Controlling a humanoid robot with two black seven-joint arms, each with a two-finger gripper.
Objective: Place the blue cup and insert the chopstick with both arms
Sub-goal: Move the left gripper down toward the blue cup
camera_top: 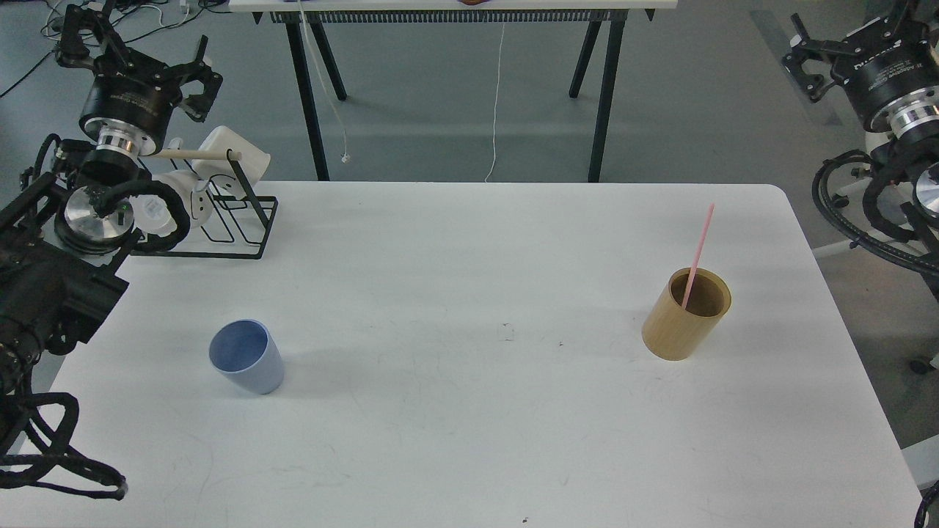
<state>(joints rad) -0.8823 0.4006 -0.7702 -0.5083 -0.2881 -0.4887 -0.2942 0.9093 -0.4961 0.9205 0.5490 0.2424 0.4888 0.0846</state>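
The blue cup (246,357) stands upright on the white table (469,440), left of the middle, with nothing in it. The pink chopstick (699,249) leans inside a tan wooden cylinder (678,330) on the right side of the table. My left gripper (139,55) hovers high at the far left, above the rack and well behind the cup; its claws are spread open and empty. At the top right corner, my right gripper (851,44) hangs off the table's edge, far from the cylinder, open and holding nothing.
A black wire rack (242,220) with white mugs (235,158) and a pale wooden dowel (194,155) sits at the table's back left, just under my left arm. Another table on black legs (308,95) stands behind. The table's right edge (843,323) is near the cylinder.
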